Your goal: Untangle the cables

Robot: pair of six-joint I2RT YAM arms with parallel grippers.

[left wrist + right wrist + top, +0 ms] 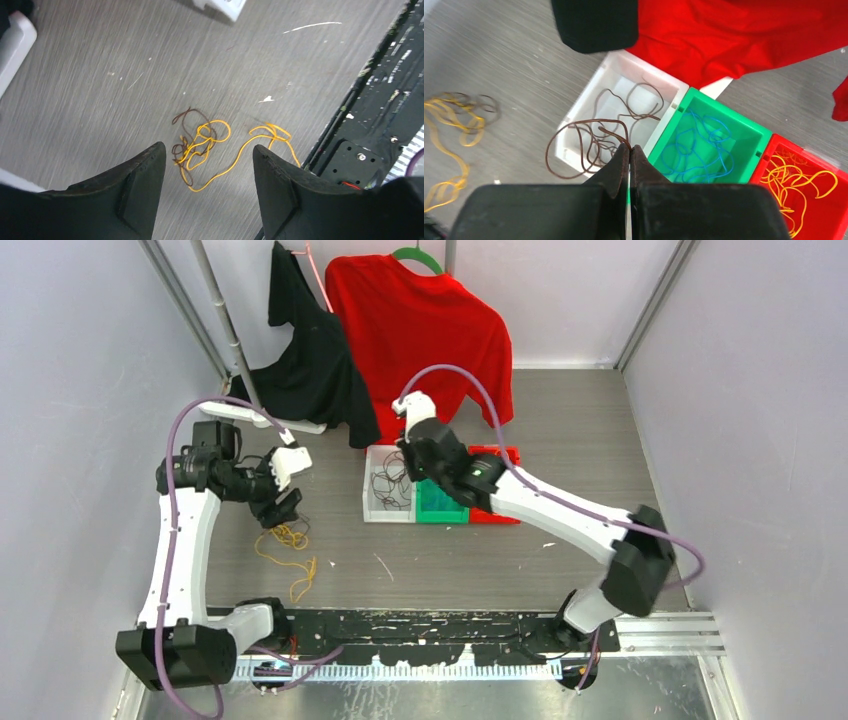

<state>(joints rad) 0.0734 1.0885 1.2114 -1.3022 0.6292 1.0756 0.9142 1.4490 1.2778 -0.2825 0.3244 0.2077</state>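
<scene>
right end effector (pixel 629 148) clenched on brown cable (pixel 589 121) over white bin (pixel 654 72); get the overhanging loop inside before release. left end effector (pixel 208 150) released above yellow-brown tangle (pixel 200 145) on surface (pixel 100 75).

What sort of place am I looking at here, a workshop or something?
Most likely a robot test booth: a left arm and right arm bolted to a table, plain walls close around, and a row of bins with cables sorted by colour.
</scene>
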